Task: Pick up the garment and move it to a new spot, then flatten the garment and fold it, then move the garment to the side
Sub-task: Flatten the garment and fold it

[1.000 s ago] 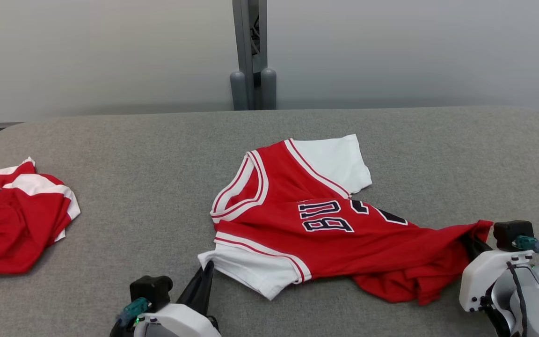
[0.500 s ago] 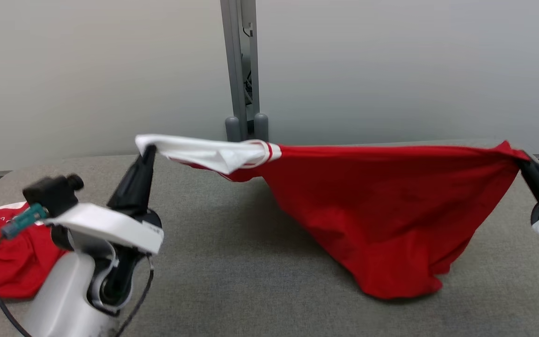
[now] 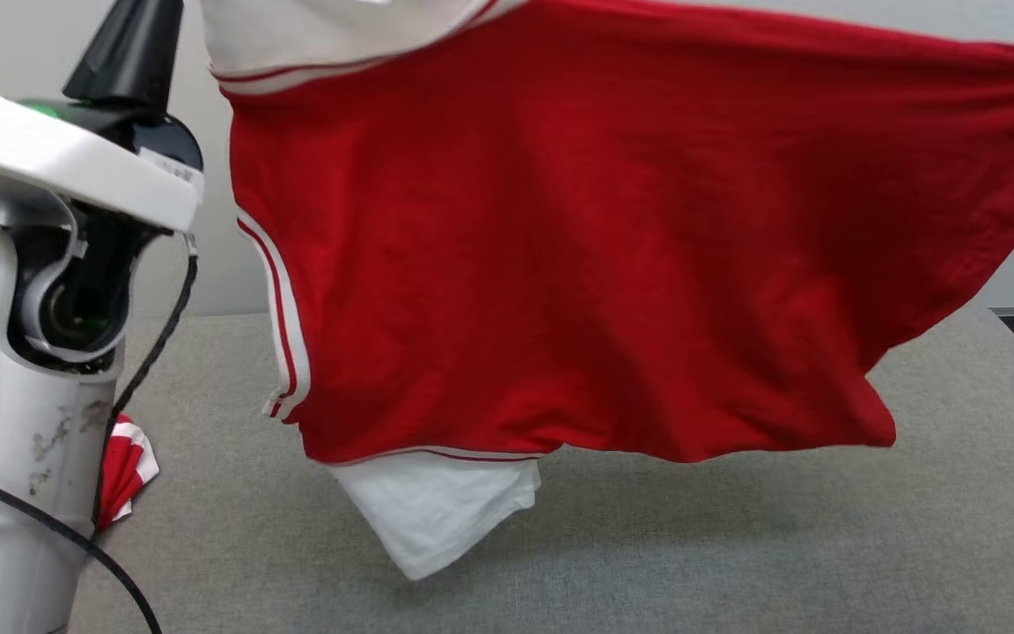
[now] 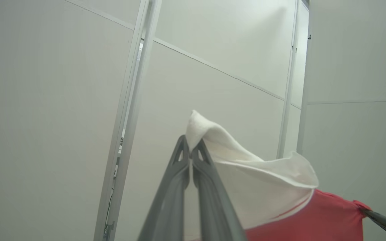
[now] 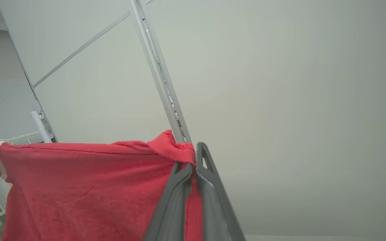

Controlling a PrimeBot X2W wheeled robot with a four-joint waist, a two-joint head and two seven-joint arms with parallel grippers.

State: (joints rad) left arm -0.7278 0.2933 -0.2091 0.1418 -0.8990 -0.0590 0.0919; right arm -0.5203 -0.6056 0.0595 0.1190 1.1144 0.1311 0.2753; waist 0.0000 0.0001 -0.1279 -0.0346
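Observation:
The garment, a red jersey with white sleeves and striped trim, hangs spread in the air between my two grippers, above the grey table. My left gripper is shut on a white sleeve at the top left. Its dark fingers rise at the top left of the head view. A red corner of the garment is pinched in my shut right gripper. The other white sleeve dangles lowest, just above the table.
A second red and white garment lies on the table at the left, mostly hidden behind my left arm. Pale wall panels and a metal post stand behind the table.
Both grippers have lifted the garment from a low stretch to a high hang, and its lower part has left the table. The head camera has also shifted.

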